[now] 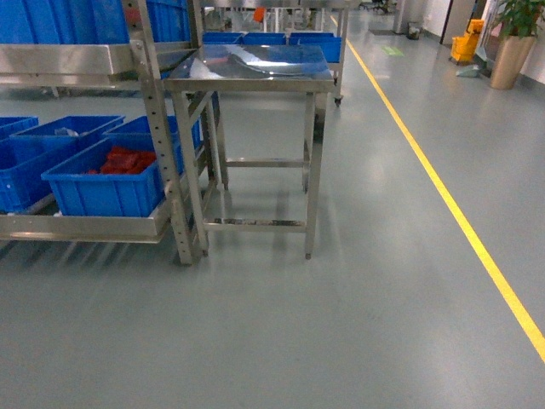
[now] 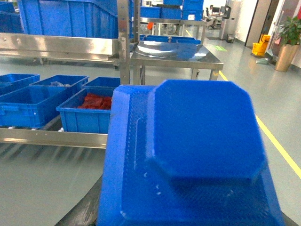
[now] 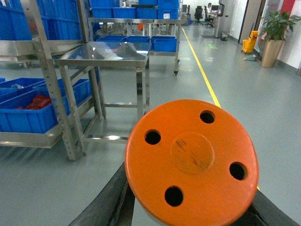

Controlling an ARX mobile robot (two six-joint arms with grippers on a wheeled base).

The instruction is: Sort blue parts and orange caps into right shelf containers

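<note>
Grey factory floor (image 1: 358,324), steel tabletop (image 1: 249,64) beside shelf (image 1: 85,226).
My left pincer gripped a blue part (image 2: 197,155); my right pincer gripped an orange cap (image 3: 192,162). Blue crate (image 1: 106,189) of red pieces sat on the low shelf, yellow line (image 1: 460,221) at right.

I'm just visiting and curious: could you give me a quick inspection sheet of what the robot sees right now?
Surface: steel table, top bare and shiny.
Job's things: blue part fills the left wrist view; orange cap with four holes fills the right wrist view; blue crate on the low shelf holds orange-red pieces.
Clutter: nothing seen.
Grippers: right pincer, black fingers flank the orange cap on both sides; left pincer hidden behind the blue part.
Cables: nothing seen.
Surroundings: grey floor, yellow floor line, potted plant, more blue crates on racks.
</note>
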